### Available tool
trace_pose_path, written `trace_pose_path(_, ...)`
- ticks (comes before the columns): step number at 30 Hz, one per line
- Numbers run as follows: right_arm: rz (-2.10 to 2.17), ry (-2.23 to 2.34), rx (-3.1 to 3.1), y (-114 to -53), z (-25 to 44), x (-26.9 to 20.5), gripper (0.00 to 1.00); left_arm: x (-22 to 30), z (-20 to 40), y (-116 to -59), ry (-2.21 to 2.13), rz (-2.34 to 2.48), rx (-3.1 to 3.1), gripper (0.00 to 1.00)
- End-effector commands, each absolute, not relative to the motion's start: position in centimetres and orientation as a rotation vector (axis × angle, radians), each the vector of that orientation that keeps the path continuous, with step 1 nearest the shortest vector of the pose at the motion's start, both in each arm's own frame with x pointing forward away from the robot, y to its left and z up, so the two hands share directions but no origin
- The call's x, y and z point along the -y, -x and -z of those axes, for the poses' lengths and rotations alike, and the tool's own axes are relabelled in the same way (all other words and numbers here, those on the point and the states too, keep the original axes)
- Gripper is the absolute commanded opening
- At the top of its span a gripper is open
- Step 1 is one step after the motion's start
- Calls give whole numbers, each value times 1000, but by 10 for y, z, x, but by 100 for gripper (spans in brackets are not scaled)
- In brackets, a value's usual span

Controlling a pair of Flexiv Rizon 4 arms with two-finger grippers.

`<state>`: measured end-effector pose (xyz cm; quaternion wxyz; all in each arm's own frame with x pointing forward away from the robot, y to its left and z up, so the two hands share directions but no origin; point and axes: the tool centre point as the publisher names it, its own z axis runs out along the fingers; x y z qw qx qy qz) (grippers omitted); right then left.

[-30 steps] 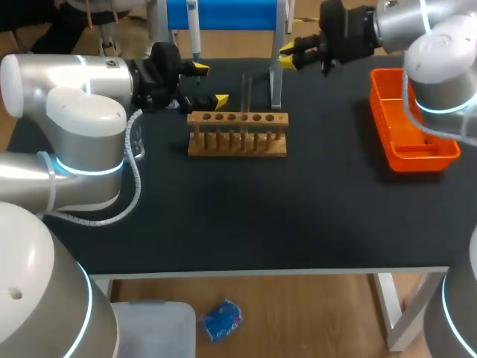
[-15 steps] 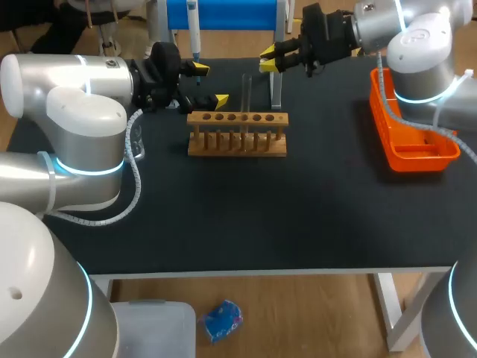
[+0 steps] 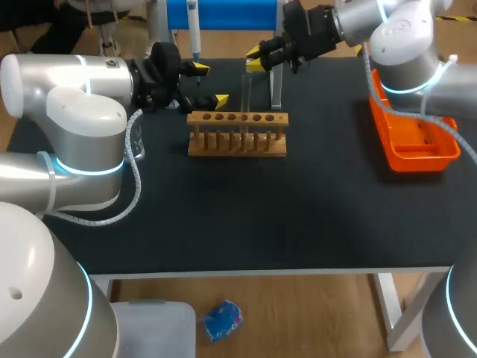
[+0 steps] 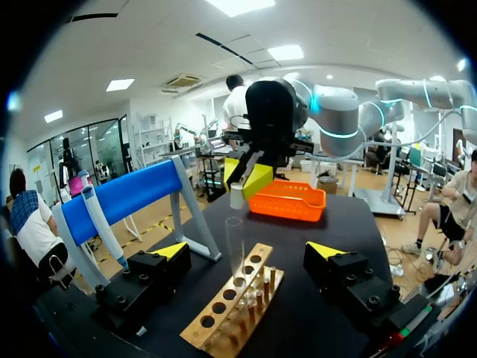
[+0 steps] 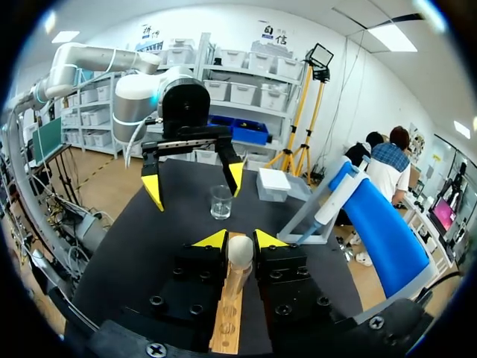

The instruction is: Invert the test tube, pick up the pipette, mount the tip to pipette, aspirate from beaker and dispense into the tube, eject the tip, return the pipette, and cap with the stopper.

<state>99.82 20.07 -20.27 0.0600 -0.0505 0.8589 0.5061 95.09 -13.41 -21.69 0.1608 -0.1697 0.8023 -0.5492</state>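
One stopper (image 5: 240,255), apparently, is clamped in the right gripper (image 5: 240,239); the left gripper (image 4: 247,251) is held wide open, empty.

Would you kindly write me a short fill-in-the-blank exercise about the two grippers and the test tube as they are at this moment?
1. The right gripper is shut on the ___.
2. The test tube stands upright in the wooden ___.
3. The left gripper is ___, holding nothing.
4. The tray is coloured ___.
Missing words: stopper, rack, open, orange.
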Motion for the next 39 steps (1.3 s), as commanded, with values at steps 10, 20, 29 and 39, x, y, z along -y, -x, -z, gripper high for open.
trace_pose_path(10,-1529,157,-2607,-1000,202,-201,0,134,218,-951,482,1572,-2288,100)
trace_pose_path(20,-1531,163,-2614,-1000,202,-201,0,134,218,-951,482,1572,-2288,100)
trace_pose_path(29,-1519,186,-2629,-1005,199,-207,0,134,218,-951,482,1572,-2288,100)
trace_pose_path(39,-1510,182,-2659,-1001,208,-207,0,134,218,-951,482,1572,-2288,100)
